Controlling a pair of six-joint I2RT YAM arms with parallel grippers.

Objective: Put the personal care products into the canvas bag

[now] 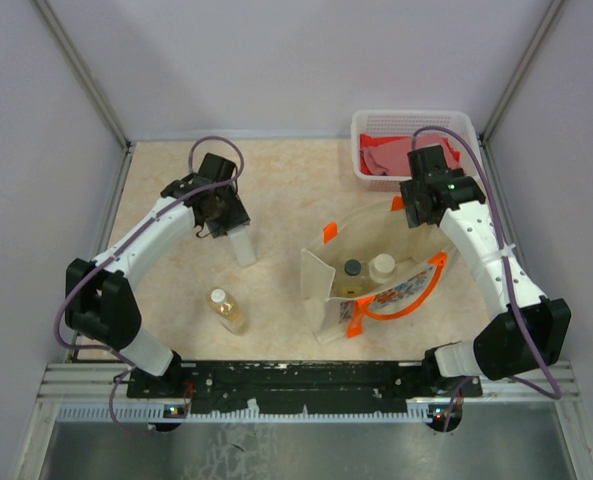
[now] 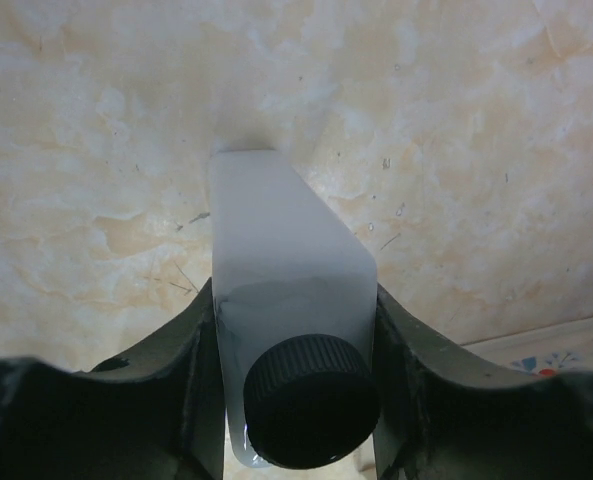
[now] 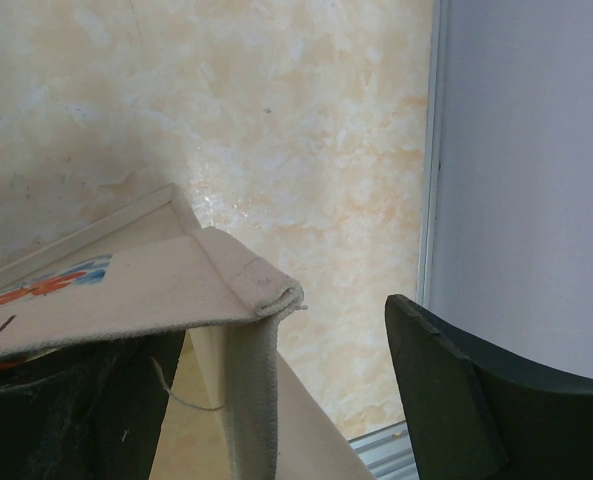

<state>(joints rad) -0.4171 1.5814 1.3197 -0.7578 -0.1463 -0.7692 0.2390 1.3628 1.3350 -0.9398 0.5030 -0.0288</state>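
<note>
Left gripper clamps dark-capped white bottle; right gripper gapes astride canvas bag.

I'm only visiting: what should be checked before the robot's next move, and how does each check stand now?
1. Left pincer shut on white bottle: ok.
2. Cap on: ok.
3. White bottle clear of the table: cannot tell.
4. Bag mouth open, room beside the two bottles inside: ok.
5. Right pincer clamping the rim: not ok; fingers open, rim loose between them.
6. Amber bottle lying off the likely path to the bag: ok.
</note>
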